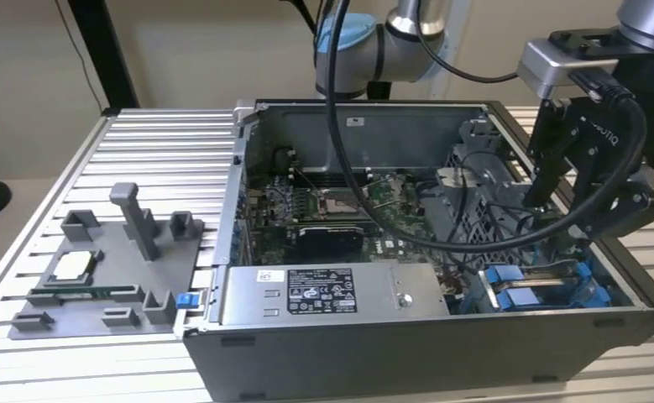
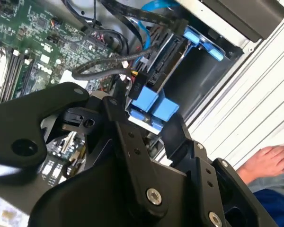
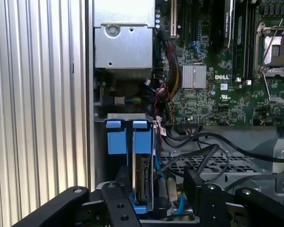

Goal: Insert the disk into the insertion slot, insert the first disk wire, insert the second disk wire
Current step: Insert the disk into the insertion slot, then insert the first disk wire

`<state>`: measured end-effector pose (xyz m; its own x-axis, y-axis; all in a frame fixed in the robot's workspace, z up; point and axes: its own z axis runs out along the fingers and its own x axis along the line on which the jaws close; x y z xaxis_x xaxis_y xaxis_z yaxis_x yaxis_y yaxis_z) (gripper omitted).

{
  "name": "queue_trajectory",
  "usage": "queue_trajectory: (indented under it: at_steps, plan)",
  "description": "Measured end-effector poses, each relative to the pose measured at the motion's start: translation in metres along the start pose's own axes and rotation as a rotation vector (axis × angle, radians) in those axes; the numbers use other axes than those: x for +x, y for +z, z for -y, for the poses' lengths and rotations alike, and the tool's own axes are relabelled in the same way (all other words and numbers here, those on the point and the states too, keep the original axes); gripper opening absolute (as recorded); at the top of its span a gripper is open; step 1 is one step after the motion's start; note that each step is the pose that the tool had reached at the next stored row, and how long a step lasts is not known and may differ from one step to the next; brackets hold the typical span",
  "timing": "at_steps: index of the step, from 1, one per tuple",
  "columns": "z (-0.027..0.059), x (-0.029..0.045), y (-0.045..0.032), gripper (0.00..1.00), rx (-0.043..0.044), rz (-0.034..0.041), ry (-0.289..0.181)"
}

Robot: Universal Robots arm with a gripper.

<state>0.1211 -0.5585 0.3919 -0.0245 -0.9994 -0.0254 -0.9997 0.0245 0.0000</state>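
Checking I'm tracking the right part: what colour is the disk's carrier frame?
Bright blue; the disk's carrier frame shows best in the first wrist view.

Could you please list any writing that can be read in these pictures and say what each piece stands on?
Power-supply box label: print and symbols too small to read.
Motherboard: a white brand mark; the other print is too small to read.
White sticker on the far wall of the case: blurred.
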Motion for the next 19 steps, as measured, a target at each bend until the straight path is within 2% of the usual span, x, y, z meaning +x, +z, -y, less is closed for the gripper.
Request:
queue_trajectory:
  at_steps: [2,4,6,8,10,19]
  plan:
    - [0.0070,-0.0008,0.0005,1.00,-0.0069,-0.0007,0.000]
    - [0.0115,-0.0018,0.0016,1.00,-0.0181,-0.0015,0.000]
    - [0.0120,-0.0043,0.0029,1.00,-0.0305,-0.0027,0.001]
    - [0.0119,-0.0077,0.0044,1.00,-0.0381,-0.0028,0.004]
    - [0.0118,-0.0101,0.0057,1.00,-0.0406,-0.0028,0.006]
    - [0.0134,-0.0104,0.0063,1.00,-0.0407,-0.0027,0.006]
